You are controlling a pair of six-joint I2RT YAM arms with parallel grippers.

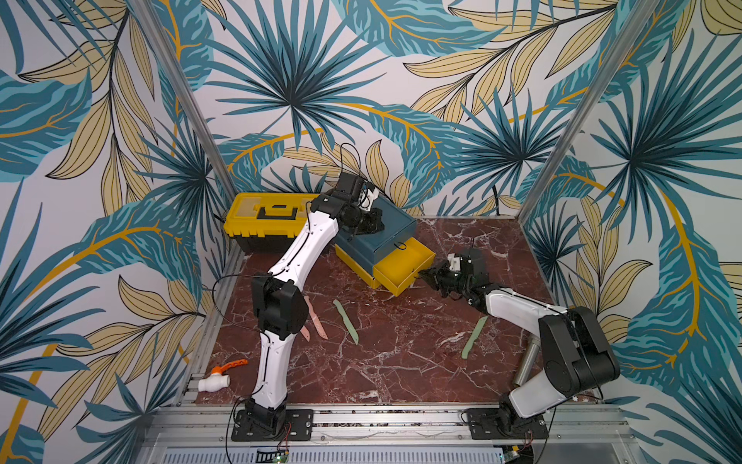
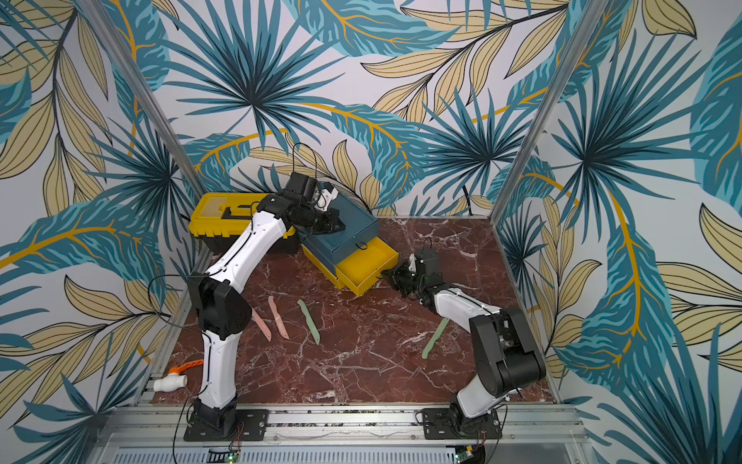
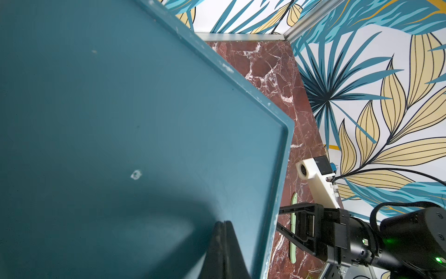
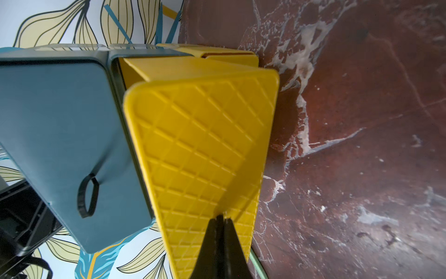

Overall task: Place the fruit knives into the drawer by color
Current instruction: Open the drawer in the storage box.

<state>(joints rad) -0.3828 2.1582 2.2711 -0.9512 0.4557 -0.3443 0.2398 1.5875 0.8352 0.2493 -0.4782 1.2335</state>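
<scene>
Yellow drawer (image 1: 403, 263) open toward right claw (image 1: 422, 274), closed at its front, left claw (image 1: 379, 228) closed atop chest (image 1: 397, 223)

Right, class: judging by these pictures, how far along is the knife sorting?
Done: nothing visibly; no blue knives in view, whereabouts unclear. In hand: yellow drawer stands open, shut right gripper at its front, shut left gripper on the chest top. Left: two pink knives and two green knives lie on the table.
</scene>
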